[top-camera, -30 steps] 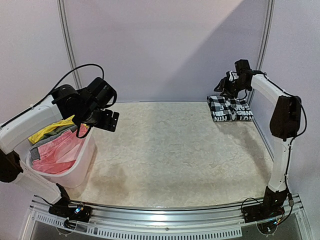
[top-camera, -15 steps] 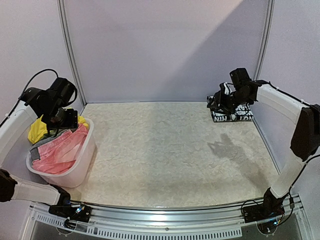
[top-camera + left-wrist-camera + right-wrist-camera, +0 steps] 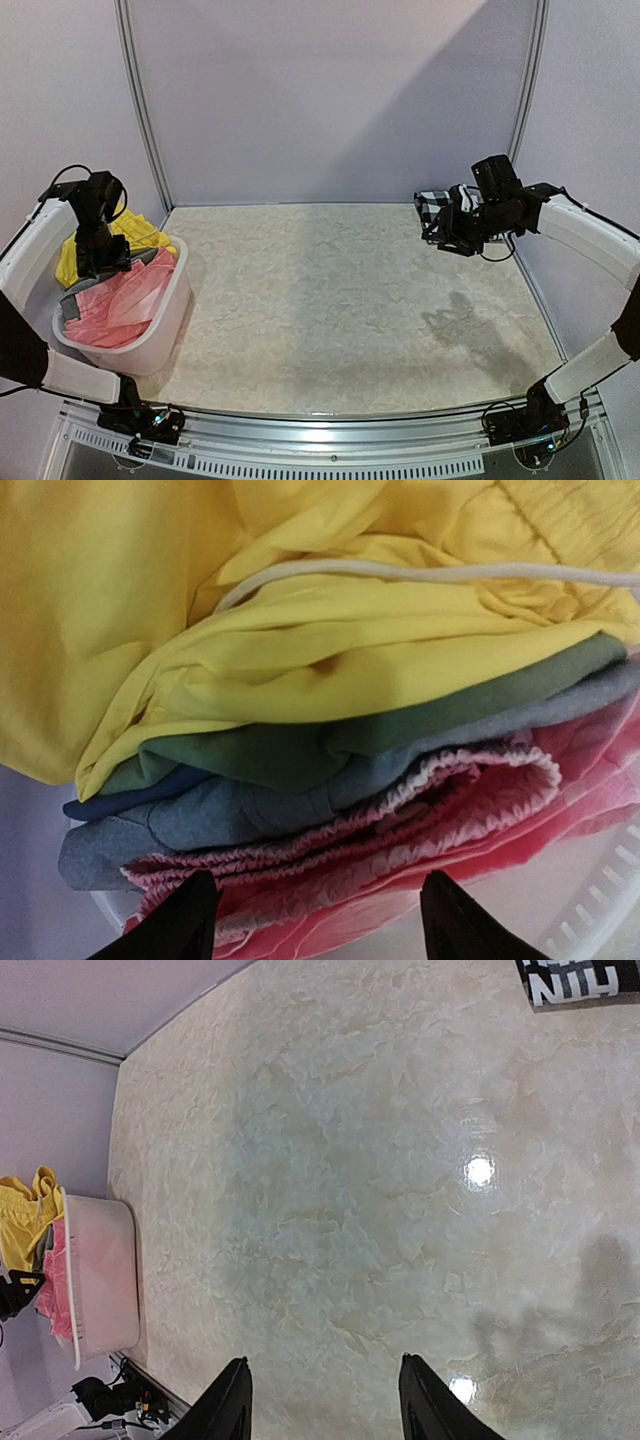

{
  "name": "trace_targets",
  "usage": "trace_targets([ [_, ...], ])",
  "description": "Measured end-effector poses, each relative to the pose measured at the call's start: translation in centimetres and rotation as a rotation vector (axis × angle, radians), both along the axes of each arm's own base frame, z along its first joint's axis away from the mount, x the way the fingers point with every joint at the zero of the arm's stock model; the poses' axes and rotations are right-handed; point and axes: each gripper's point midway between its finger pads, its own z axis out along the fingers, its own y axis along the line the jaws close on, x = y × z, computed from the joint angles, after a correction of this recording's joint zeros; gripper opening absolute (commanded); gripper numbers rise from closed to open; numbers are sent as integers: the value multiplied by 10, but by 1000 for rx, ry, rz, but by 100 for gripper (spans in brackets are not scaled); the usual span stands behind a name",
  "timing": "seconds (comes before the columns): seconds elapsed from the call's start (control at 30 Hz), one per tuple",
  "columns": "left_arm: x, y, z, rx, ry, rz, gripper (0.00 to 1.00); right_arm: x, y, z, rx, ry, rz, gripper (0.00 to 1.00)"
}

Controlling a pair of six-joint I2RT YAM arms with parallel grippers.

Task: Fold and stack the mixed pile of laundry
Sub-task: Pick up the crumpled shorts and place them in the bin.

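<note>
The laundry pile lies in a white basket (image 3: 165,320) at the left: a yellow garment (image 3: 140,232) on top at the back and a pink piece (image 3: 115,305) in front. My left gripper (image 3: 100,262) hangs open just above it. The left wrist view shows yellow (image 3: 300,650), green (image 3: 400,730), grey (image 3: 250,815) and pink (image 3: 450,810) layers, with the left gripper (image 3: 320,930) over the pink edge and touching nothing. The folded checked shirt (image 3: 430,203) lies at the far right, mostly hidden by my right gripper (image 3: 452,235). The right gripper (image 3: 325,1362) is open, empty, and high over the table, with the shirt (image 3: 575,980) at the frame's top.
The basket (image 3: 100,1270) stands at the table's left near edge, and its rim (image 3: 610,880) shows by my left fingers. A white drawstring (image 3: 420,572) crosses the yellow garment. Walls close the table at the back and both sides. The marbled tabletop (image 3: 330,290) lies between basket and shirt.
My left arm has swung left and down from beside the basket to over the laundry. My right gripper has drawn back from the checked shirt toward the table's middle, empty.
</note>
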Motion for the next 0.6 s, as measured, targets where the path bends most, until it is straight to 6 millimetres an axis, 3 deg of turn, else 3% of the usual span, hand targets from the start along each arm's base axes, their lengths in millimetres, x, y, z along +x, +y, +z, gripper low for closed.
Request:
trace_targets([
  [0.17, -3, 9, -25, -43, 80, -2, 67, -7, -4, -7, -3, 17, -16, 51],
  [0.33, -3, 7, -34, -87, 98, -14, 51, -8, -6, -11, -8, 26, -25, 51],
  [0.47, -5, -2, -36, -139, 81, -24, 31, -9, -7, -15, -7, 31, -32, 51],
  [0.6, -8, -13, -38, -199, 59, -36, 0, -9, -7, -19, -4, 38, -41, 51],
])
